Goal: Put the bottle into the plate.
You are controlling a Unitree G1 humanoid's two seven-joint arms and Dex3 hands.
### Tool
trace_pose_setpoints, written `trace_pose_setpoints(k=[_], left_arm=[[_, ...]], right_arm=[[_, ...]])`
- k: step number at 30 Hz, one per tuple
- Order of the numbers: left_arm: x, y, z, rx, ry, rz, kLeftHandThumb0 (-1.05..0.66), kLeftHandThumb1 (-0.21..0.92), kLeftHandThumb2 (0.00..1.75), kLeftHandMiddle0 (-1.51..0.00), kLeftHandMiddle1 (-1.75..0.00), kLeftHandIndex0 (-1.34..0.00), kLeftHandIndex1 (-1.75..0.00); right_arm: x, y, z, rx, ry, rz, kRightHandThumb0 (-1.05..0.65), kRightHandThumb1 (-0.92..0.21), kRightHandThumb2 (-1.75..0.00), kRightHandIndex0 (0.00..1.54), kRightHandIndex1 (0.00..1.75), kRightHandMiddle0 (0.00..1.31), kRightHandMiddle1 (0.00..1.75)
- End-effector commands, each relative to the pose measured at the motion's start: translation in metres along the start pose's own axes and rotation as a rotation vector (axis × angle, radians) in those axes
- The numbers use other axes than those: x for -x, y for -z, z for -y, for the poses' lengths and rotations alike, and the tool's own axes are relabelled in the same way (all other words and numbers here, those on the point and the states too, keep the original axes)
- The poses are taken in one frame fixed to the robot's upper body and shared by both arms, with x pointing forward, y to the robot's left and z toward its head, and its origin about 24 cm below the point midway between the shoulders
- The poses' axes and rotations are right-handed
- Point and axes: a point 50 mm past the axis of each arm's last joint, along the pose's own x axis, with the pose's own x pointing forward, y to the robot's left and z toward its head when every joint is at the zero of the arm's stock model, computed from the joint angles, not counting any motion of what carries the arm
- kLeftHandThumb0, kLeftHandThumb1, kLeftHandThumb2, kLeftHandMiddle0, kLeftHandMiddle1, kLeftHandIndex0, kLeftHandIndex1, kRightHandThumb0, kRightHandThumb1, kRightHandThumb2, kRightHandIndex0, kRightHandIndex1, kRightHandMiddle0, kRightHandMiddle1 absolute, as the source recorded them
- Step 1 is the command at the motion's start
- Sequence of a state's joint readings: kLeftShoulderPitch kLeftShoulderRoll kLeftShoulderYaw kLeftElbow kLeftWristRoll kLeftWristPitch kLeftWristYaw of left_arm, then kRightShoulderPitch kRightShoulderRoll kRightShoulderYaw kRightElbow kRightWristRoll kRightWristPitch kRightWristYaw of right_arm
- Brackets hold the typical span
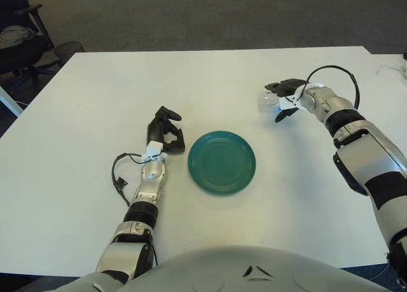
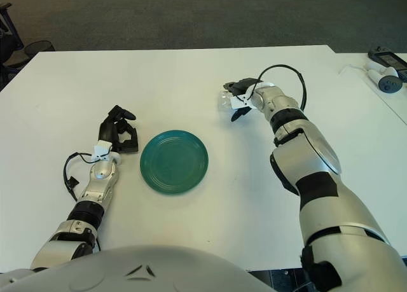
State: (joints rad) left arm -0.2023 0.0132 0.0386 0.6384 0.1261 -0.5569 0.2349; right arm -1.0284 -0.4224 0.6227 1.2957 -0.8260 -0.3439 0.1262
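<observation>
A clear plastic bottle [image 1: 267, 101] lies on its side on the white table [image 1: 95, 95], right of centre and toward the back. My right hand [image 1: 282, 99] reaches around it from the right. Its fingers pass over the top and the thumb sits on the near side, still spread wider than the bottle, and the hand hides most of the bottle. The round teal plate [image 1: 222, 162] lies empty on the table, nearer me and to the left of the bottle. My left hand [image 1: 166, 132] shows just left of the plate with its fingers curled and nothing in them.
A black cable [image 1: 121, 174] loops beside my left forearm. An office chair [image 1: 19, 37] and a wire bin [image 1: 68, 50] stand off the table's back left corner. Small devices [image 2: 385, 69] lie on a second table at the far right.
</observation>
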Motion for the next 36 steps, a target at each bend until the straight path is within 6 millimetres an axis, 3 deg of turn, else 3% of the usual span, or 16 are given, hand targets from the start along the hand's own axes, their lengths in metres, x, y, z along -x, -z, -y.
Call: trace_pose_setpoints(k=[1, 9, 23, 32, 33, 35, 36], left_arm=[[0.012, 0.016, -0.002, -0.037, -0.008, -0.074, 0.00, 0.03, 1.65, -0.82, -1.73, -0.61, -1.75], [0.012, 0.017, -0.002, -0.030, -0.004, -0.084, 0.00, 0.03, 1.64, -0.82, -1.73, -0.60, -1.75], [0.014, 0.018, -0.003, -0.013, -0.002, -0.098, 0.00, 0.05, 1.61, -0.81, -1.71, -0.59, -1.75], [0.015, 0.019, -0.005, -0.024, -0.012, -0.093, 0.00, 0.06, 1.61, -0.79, -1.72, -0.58, -1.75], [0.014, 0.019, -0.005, -0.025, -0.010, -0.091, 0.00, 0.06, 1.60, -0.79, -1.72, -0.58, -1.75], [0.014, 0.019, -0.006, -0.026, -0.009, -0.089, 0.00, 0.06, 1.60, -0.80, -1.71, -0.58, -1.75], [0.014, 0.019, -0.006, -0.027, -0.009, -0.088, 0.00, 0.06, 1.60, -0.80, -1.71, -0.58, -1.75]], right_arm=[[-0.002, -0.001, -0.021, -0.028, -0.026, -0.016, -1.05, -0.91, -0.01, 0.00, 0.00, 0.00, 0.00], [-0.004, -0.007, -0.034, -0.045, -0.029, -0.021, -1.05, -0.91, -0.01, 0.00, 0.00, 0.00, 0.00], [-0.004, -0.014, -0.077, -0.057, -0.101, -0.067, -1.05, -0.91, -0.01, 0.00, 0.00, 0.00, 0.00], [-0.003, -0.015, -0.089, -0.009, -0.146, -0.075, -1.05, -0.88, 0.00, 0.00, 0.00, 0.06, 0.03], [-0.003, -0.016, -0.090, -0.007, -0.149, -0.075, -1.04, -0.88, 0.00, 0.02, 0.00, 0.06, 0.09], [-0.003, -0.016, -0.090, -0.006, -0.151, -0.075, -0.99, -0.87, 0.00, 0.10, 0.01, 0.02, 0.37], [-0.003, -0.016, -0.091, -0.011, -0.150, -0.077, -0.98, -0.86, 0.00, 0.11, 0.01, 0.02, 0.41]])
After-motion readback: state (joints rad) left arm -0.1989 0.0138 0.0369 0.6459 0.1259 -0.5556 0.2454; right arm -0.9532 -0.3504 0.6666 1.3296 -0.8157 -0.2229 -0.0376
